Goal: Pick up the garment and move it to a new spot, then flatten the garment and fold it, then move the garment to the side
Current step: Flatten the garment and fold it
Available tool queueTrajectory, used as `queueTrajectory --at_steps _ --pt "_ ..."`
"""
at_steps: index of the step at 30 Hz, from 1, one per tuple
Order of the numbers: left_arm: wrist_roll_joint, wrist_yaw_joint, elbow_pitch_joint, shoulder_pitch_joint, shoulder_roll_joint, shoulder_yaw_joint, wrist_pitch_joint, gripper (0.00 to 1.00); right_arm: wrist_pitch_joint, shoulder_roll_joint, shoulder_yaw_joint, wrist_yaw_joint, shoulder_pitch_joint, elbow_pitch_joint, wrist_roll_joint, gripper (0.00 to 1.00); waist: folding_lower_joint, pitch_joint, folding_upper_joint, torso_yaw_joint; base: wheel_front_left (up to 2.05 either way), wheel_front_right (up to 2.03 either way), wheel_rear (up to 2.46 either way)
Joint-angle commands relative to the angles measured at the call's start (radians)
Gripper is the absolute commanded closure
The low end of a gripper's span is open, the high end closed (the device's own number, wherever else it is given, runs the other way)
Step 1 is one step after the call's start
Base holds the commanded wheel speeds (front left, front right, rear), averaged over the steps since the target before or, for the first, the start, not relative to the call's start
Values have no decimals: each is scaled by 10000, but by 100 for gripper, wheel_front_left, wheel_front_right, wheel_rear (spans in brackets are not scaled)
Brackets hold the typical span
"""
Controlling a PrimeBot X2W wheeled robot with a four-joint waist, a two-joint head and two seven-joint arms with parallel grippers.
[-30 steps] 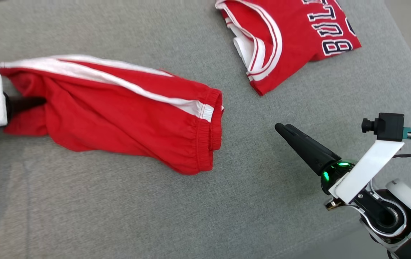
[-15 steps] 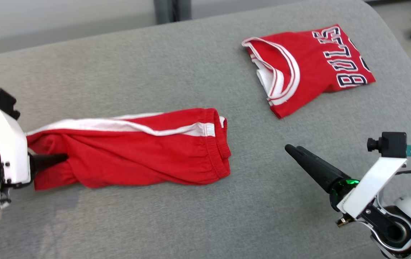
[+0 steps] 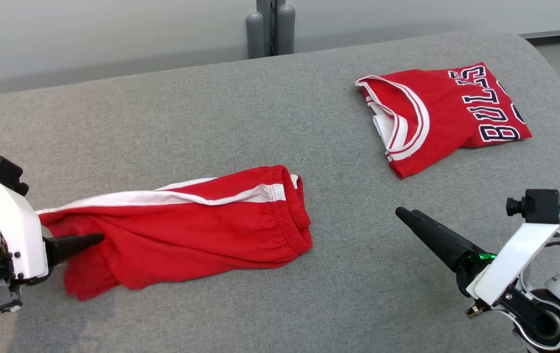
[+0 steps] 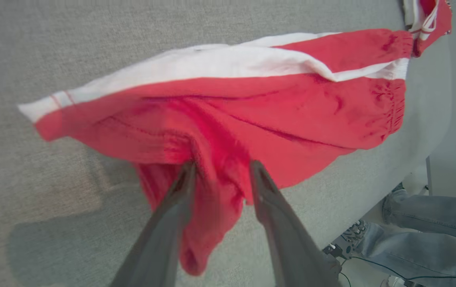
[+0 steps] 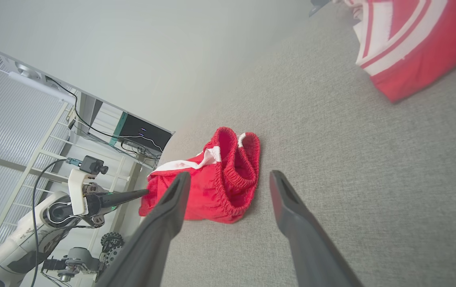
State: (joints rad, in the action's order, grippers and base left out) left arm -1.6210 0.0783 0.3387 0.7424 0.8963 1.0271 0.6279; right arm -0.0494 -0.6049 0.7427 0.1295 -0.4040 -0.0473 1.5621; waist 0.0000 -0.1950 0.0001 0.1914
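The left gripper (image 3: 97, 239) is letting go of the red shorts (image 3: 201, 230) at a leg end, having dragged them over the grey cushion (image 3: 162, 122) away from the folded jersey (image 3: 446, 113) (the head camera tilted too); the move looks nearly done, right gripper (image 3: 400, 212) idle, fingers apart

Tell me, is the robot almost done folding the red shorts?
Not yet. The left gripper opens and lets go of one end of the red shorts on the grey surface, so the moving step is in hand. The shorts are bunched and wrinkly, not flat or folded. The right gripper hovers open, holding nothing. Flattening, folding and moving aside are left. A jersey lies folded at the far right.
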Motion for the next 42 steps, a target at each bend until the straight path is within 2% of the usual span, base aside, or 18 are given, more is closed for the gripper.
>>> queueTrajectory --at_steps 1,8,12,16,23,27,30,31,32,34,38,41,42 --pt "17 19 31 -122 -13 -51 -98 0 79 -67 -57 25 80 -6 -55 0 0 65 -1 -41 0 0 0" --pt "491 194 -489 149 314 -353 -908 0 614 -232 -185 25 214 -81 -491 0 0 552 -1 -309 0 0 0" --pt "1083 4 -1174 113 673 -632 -1967 0 1074 -382 -315 25 150 -257 -1095 0 0 813 -1 -515 0 0 0" --pt "1827 -604 -1849 -434 810 -903 -3758 0 1871 -374 -608 25 31 -558 -1947 0 0 968 -1 -790 0 0 0" --pt "2933 -2179 -2816 -1543 625 -1391 -7080 0 2934 413 -1448 25 215 -1852 -3963 0 0 1161 -1 -1407 0 0 0" --pt "3166 -3096 -3375 -2327 307 -1806 -8571 0 3107 1315 -2384 25 442 -2440 -5260 0 0 1308 -1 -1736 0 0 0" --pt "3495 -3681 -3818 -2975 -36 -2100 -8868 0 3135 2015 -2983 25 765 -2829 -6173 0 0 1384 -1 -1992 0 0 0" --pt "3495 -3681 -3818 -2975 -36 -2100 -8868 0 3135 2015 -2983 25 765 -2829 -6173 0 0 1384 -1 -1992 0 0 0" --pt "3785 -4003 -4056 -3393 -312 -2401 -8927 0 3061 2413 -3158 25 878 -3058 -6692 0 0 1384 -1 -2149 0 0 0" --pt "4426 -4283 -4285 -3768 -675 -2938 -8931 0 2823 2763 -3297 25 938 -3282 -7082 0 0 1351 -1 -2273 0 0 0" --pt "6144 -4666 -4420 -4672 -1590 -3906 -8919 0 2334 3362 -3359 25 639 -3887 -8122 0 0 1268 -1 -2475 0 0 0" --pt "7033 -4585 -4245 -5235 -2239 -4173 -8921 0 2032 3779 -3458 24 455 -4416 -8669 0 0 1282 -1 -2645 0 0 0" --pt "7033 -4585 -4245 -5235 -2239 -4173 -8921 0 2032 3779 -3458 24 455 -4416 -8669 0 0 1282 -1 -2645 0 0 0"
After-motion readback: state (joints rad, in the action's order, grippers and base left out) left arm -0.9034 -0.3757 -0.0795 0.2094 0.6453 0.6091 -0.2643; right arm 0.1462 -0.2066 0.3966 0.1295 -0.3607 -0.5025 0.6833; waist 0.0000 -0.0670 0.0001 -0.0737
